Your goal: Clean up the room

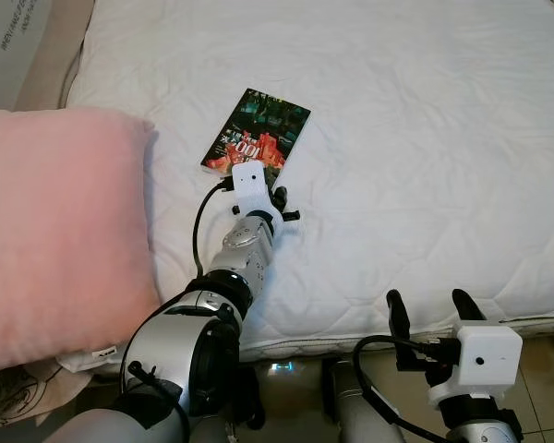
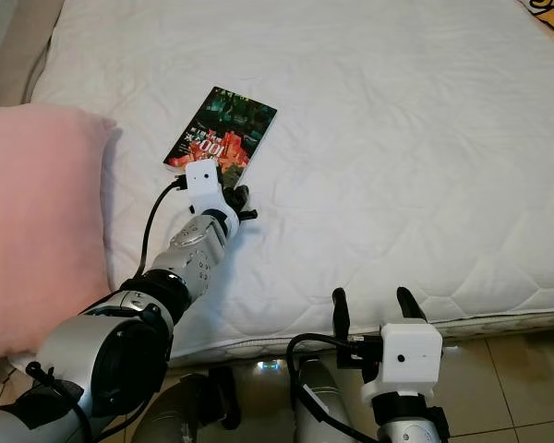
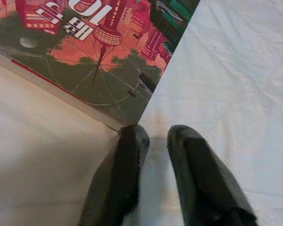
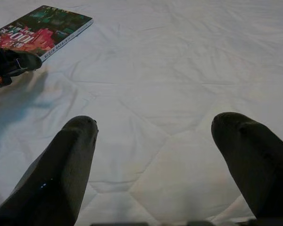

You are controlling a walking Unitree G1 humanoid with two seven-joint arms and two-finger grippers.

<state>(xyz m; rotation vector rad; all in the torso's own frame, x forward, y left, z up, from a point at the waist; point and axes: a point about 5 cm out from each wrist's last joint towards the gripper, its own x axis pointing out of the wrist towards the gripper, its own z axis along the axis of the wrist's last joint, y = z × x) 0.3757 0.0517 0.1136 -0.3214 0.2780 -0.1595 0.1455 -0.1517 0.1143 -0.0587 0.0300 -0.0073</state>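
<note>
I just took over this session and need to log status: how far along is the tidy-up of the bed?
Nothing looks finished yet. The book lies flat on the white mattress, not lifted. In hand: the left gripper sits at the book's near corner, fingers nearly closed and gripping nothing. The right gripper waits open at the mattress edge. Left: grasping the book and putting it away; the pink pillow may need straightening.

1. I saw one book (image 1: pixel 257 131) lying flat and closed on the white quilted bed (image 1: pixel 425 138), cover up.
2. Its cover was dark green and red, with a city skyline, a tower and a large "100".
3. It lay askew, just beside the pink pillow (image 1: pixel 55 231).
</note>
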